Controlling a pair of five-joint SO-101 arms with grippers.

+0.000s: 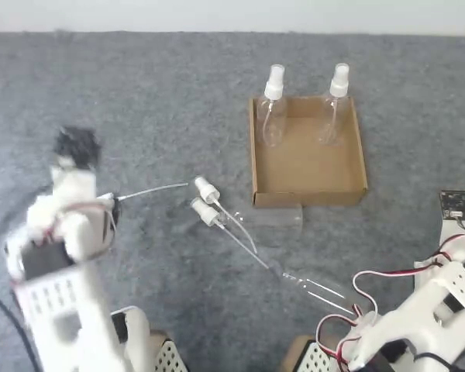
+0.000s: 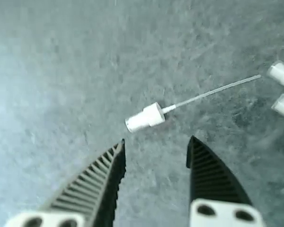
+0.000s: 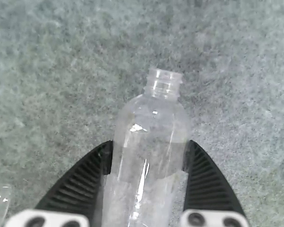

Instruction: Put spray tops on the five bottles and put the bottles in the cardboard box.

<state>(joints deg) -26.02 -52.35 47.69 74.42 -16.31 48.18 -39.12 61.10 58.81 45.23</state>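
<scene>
Grey carpet (image 2: 61, 56) below: our right gripper (image 3: 149, 144) clamps a bottle (image 3: 151, 125); our spread left gripper (image 2: 157, 140) should pinch the spray top (image 2: 146, 117) squarely.

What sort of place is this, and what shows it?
Likely a robot practice tabletop: a carpeted surface, a cardboard box holding two capped bottles, loose spray tops, and the right gripper gripping an uncapped bottle.
</scene>
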